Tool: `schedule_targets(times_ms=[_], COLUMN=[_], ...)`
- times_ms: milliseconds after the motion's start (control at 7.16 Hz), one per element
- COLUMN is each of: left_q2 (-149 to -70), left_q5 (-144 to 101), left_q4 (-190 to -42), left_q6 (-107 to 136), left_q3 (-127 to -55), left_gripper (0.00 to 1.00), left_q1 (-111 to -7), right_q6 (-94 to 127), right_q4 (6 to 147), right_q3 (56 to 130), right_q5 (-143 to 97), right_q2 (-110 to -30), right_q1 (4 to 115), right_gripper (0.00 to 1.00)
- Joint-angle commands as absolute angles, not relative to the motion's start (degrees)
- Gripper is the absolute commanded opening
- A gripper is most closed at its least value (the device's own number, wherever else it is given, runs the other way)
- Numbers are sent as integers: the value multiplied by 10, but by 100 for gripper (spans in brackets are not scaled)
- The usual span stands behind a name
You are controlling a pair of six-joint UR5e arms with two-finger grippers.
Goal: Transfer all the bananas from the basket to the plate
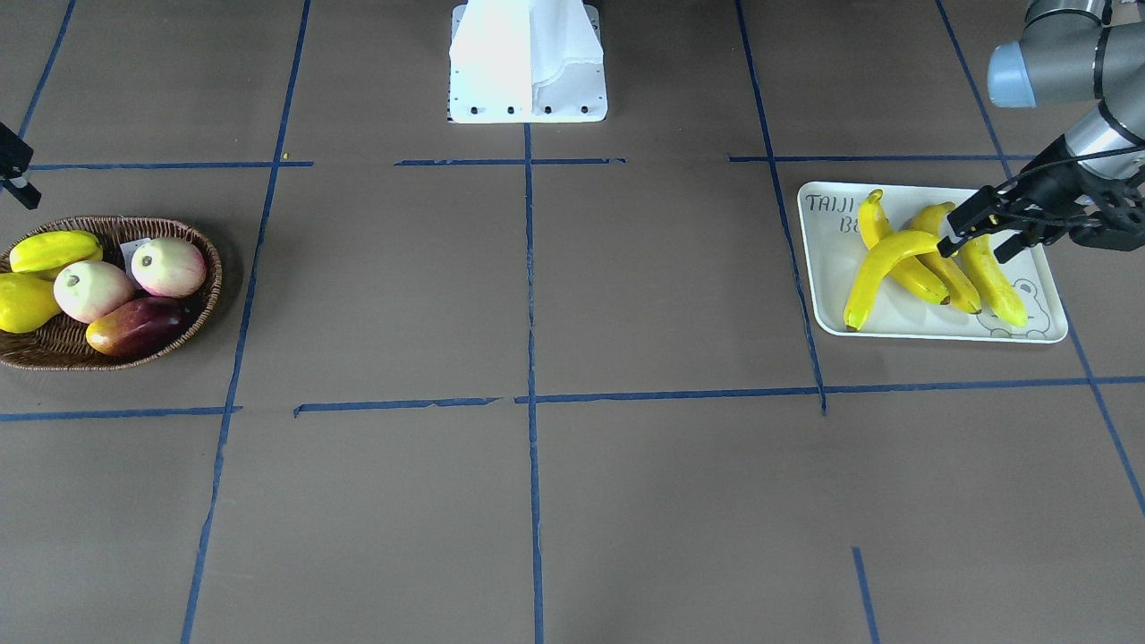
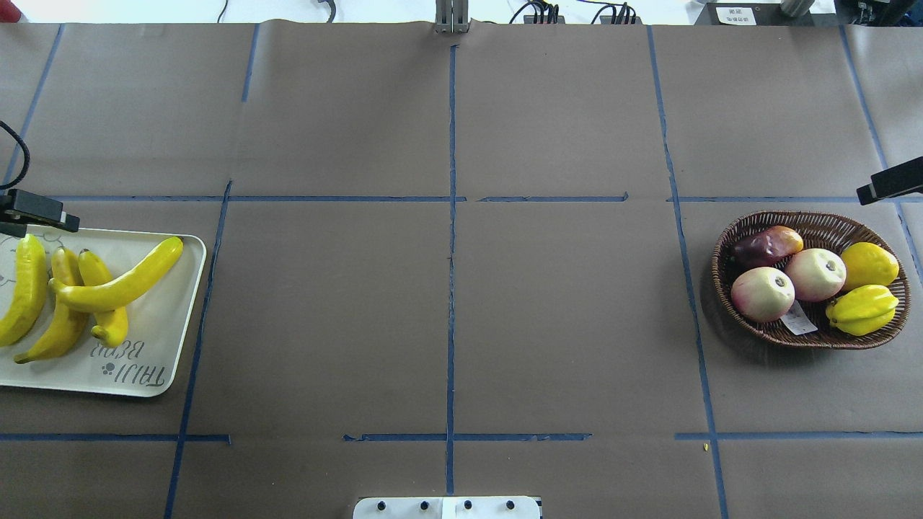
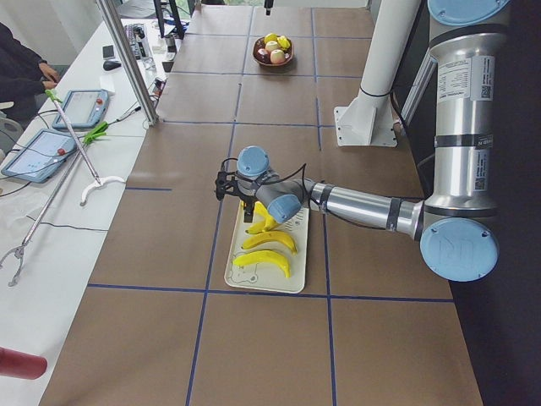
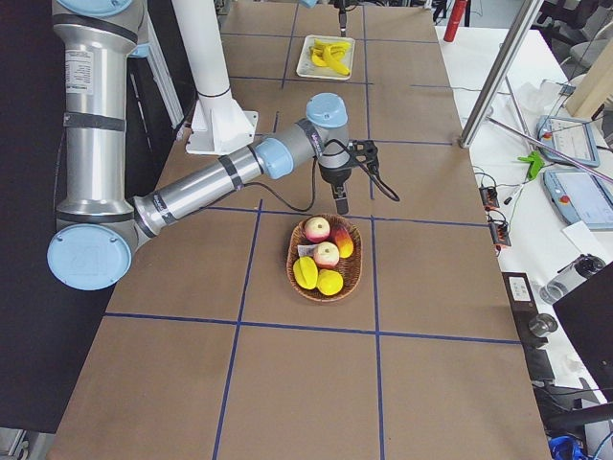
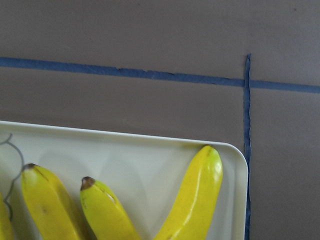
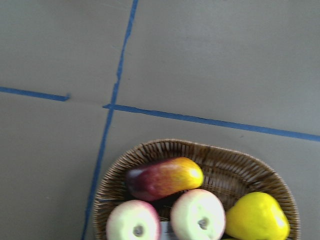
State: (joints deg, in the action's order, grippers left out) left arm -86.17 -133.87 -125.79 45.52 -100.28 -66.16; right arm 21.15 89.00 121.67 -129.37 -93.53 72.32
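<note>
**Ana:** Left gripper point(image 1: 973, 247) hangs above the plate point(image 1: 827, 295) with its fingers spread and nothing between them. What step do you make this?

**Ben:** The close of the job, I'd say. All four bananas point(image 1: 897, 268) lie on the plate, three side by side and one crossed over them. The basket point(image 2: 728, 288) is well apart at the other end of the table. It holds only a ridged yellow-green fruit point(image 2: 862, 310), a lemon-like fruit point(image 2: 869, 265), two pale pink round fruits point(image 2: 763, 293) and a dark red fruit point(image 2: 766, 245).

**Ana:** And the right gripper point(image 2: 890, 184)?

**Ben:** It sits near the basket and clear of it. The right view shows it plainly, so I can tell that it is parted.

**Ana:** So nothing is left to fetch?

**Ben:** I think not. The next move calls for the left arm to rise straight up and draw away without brushing the crossed banana, which looks loosely perched.
</note>
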Motion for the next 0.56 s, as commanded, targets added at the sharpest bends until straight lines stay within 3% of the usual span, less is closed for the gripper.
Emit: schedule_targets(times_ms=[0,419], left_q2=[-845,-847], left_q5=[-1339,-1337], left_q4=[-1182,-941], left_q6=[277,-13], left_q3=[-1000,-991], left_gripper=[99,100], left_q1=[-755,-894], right_q6=[31,-38], right_q4=[967,967], right_q3=[1189,1118], right_q5=[-1292,-1350], right_q2=[-932,-954], right_q1=[787,863], right_gripper=[100,100])
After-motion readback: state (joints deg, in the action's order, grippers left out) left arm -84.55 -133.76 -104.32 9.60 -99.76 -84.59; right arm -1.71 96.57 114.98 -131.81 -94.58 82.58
